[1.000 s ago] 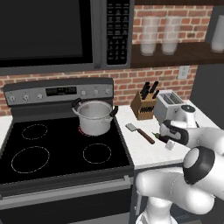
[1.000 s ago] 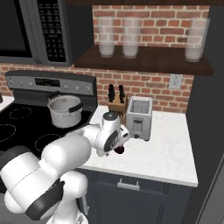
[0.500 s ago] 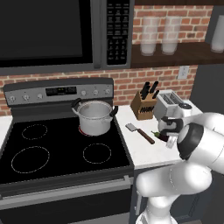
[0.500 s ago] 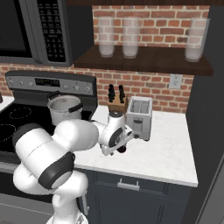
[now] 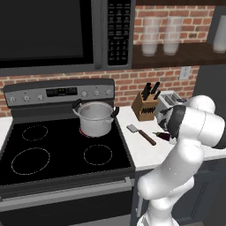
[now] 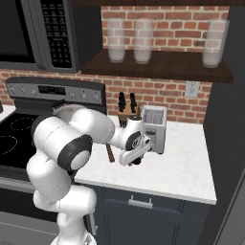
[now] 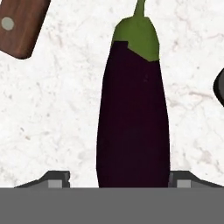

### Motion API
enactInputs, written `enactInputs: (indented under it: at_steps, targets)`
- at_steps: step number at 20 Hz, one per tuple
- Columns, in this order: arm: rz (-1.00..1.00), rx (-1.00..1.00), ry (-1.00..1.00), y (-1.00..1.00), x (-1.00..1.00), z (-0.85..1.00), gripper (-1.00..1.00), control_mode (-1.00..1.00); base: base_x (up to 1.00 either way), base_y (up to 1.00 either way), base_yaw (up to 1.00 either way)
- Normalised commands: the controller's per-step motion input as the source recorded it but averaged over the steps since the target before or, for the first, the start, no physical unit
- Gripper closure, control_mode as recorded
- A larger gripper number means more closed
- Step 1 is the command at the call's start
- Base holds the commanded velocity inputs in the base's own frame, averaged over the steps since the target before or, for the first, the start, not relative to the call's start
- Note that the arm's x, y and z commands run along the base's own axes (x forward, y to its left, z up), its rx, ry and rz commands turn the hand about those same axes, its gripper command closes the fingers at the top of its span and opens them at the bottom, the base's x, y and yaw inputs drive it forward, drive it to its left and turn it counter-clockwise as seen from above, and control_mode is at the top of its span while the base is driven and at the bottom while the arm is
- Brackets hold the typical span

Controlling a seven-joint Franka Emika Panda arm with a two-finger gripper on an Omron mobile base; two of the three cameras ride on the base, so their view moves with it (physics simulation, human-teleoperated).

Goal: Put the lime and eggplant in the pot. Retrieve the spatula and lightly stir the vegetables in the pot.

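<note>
The white arm rises from its base, folds at a dark-jointed elbow and bends forward and down, so the wrist sits low with the hand pointing at the table. The gripper faces straight down. Its jaws stand apart, one dark fingertip on each side, with neither tip pressed against anything.

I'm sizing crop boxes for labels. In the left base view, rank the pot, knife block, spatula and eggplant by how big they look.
1. pot
2. knife block
3. spatula
4. eggplant, though the arm hides part of it, so it is unsure.
</note>
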Motion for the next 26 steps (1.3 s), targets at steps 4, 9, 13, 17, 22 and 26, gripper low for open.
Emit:
enactInputs:
  at_steps: [4,9,13,17,22,26]
  targets:
    - [0.04,0.00,0.03,0.37,-0.27,-0.14,1.00,-1.00,0.00,0.00,0.00]
    - [0.04,-0.01,-0.09,0.68,-0.79,0.65,1.00,-1.00,0.00,0.00,0.00]
    - [0.09,-0.04,-0.13,0.87,-0.73,0.99,1.00,-1.00,0.00,0.00,0.00]
    - [0.11,-0.16,-0.16,1.00,-0.52,1.00,1.00,-1.00,0.00,0.00,0.00]
    - [0.11,-0.28,-0.20,1.00,-0.13,1.00,1.00,-1.00,0.00,0.00,0.00]
    - [0.12,-0.33,-0.19,0.99,0.06,0.99,1.00,-1.00,0.00,0.00,0.00]
